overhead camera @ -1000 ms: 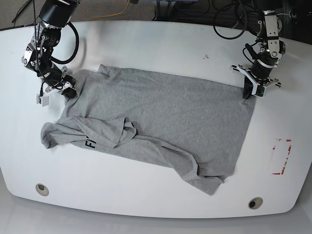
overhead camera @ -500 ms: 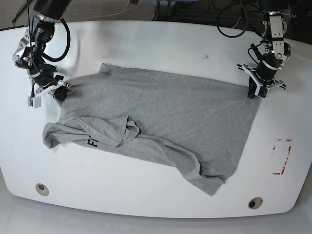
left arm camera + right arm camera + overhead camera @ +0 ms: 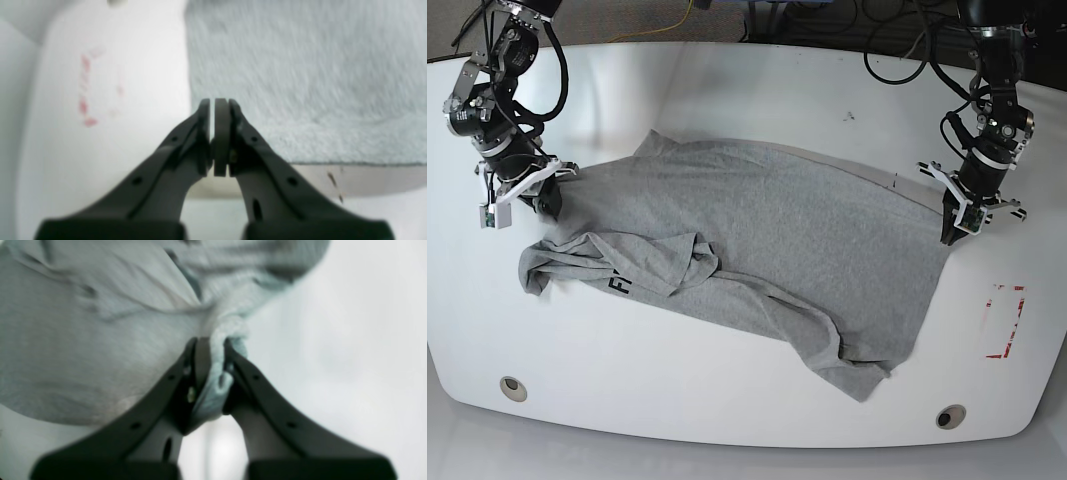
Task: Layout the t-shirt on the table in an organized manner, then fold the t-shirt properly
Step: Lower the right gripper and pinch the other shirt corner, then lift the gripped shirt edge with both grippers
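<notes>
The heather-grey short-sleeved cotton t-shirt (image 3: 757,240) is spread across the middle of the glossy white table (image 3: 727,80), its near edge bunched into folds beside the black lettering (image 3: 617,287).

A bunched corner of fabric is clamped between the closed jaws of the right gripper (image 3: 210,373), at the garment's end on the base view's left. The left gripper (image 3: 216,133) is seen closed at the cloth's opposite corner; from the wrist view, a hold on fabric cannot be confirmed.

A slip is judged possible: if the cloth is tensioned unevenly, the thin corner could be pulled free, or the crumpled near sleeve could be dragged tighter.

No containers are visible. A red rectangular outline mark (image 3: 1005,320) lies apart from the cloth.
</notes>
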